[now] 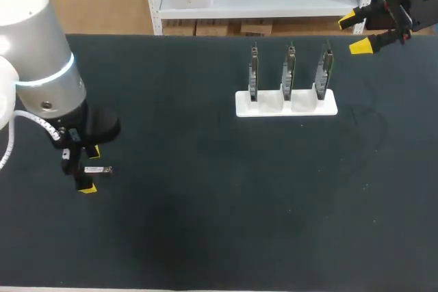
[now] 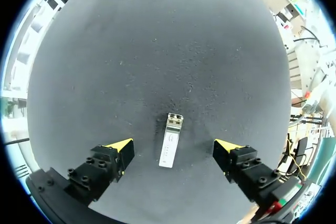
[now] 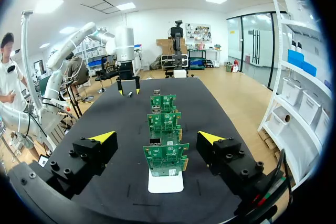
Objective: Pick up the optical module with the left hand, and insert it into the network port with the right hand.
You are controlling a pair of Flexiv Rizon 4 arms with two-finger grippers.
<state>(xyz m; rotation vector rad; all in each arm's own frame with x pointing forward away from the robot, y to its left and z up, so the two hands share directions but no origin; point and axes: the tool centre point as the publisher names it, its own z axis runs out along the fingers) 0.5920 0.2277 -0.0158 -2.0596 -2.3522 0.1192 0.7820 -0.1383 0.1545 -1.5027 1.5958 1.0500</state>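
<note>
My left gripper (image 1: 90, 169) hangs at 9 o'clock on the table (image 1: 205, 237) with its fingers spread. The optical module (image 2: 171, 140) lies between them, with a strip of bare mat on either side. In the way at 1 o'clock stands the white stand (image 1: 260, 110) with three upright boards (image 1: 289, 70), narrow lanes between them. My right gripper (image 1: 354, 33) hangs spread beyond it, at 2 o'clock

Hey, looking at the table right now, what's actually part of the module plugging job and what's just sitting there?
Part of the job:
small silver metal optical module, lying between the open fingers of the left gripper
three upright green circuit boards with network ports
white stand holding them
right gripper, open

Just there:
black table mat
</note>
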